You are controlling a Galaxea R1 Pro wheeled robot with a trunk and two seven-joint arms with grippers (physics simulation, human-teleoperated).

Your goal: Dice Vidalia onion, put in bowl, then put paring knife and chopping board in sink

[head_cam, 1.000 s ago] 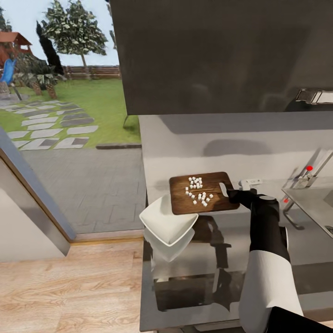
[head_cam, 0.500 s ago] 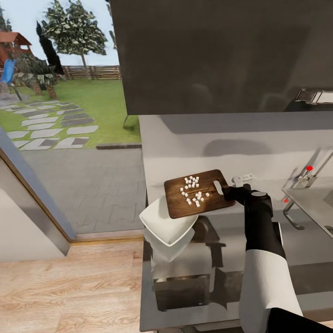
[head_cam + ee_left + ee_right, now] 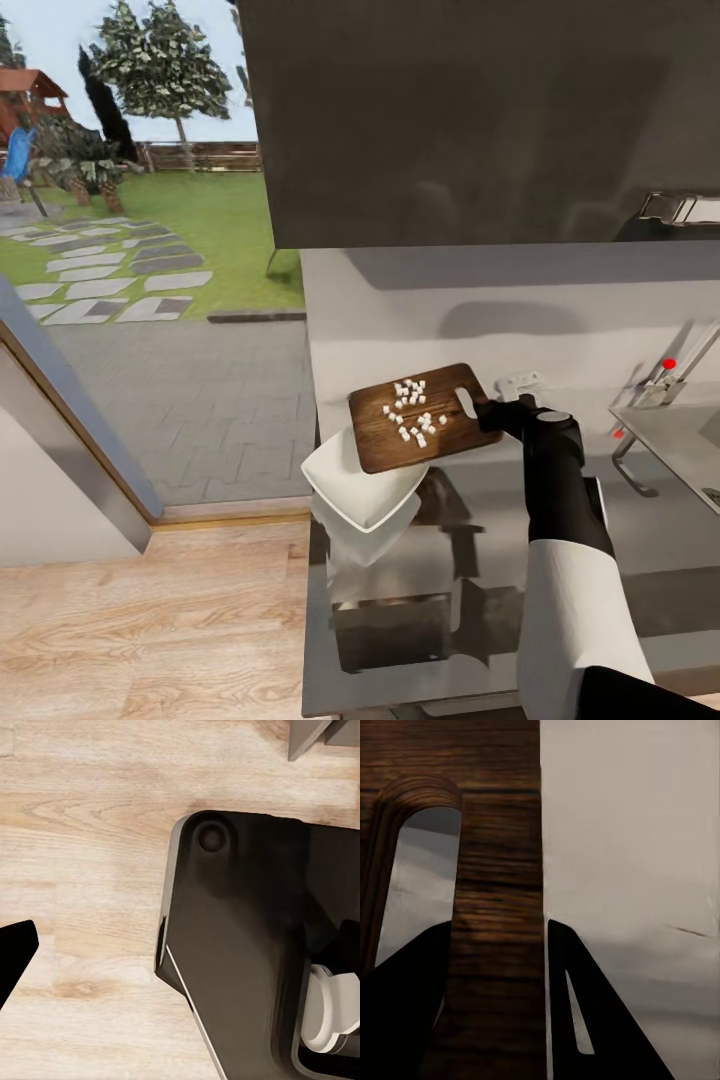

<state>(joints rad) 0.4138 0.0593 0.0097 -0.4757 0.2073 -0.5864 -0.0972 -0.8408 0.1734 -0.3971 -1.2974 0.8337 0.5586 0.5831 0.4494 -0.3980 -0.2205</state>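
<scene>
right claw (image 3: pixel 487 410) grips chopping board (image 3: pixel 420 420) — tilted over bowl (image 3: pixel 362 485) | diced onion (image 3: pixel 410 410) on it

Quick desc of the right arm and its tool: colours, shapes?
Right arm: white shell on the lower segment, glossy black rounded forearm and wrist above it. Right tool: two flat black tapered fingers, one with a narrow pale slot. No cables or markings visible.
</scene>
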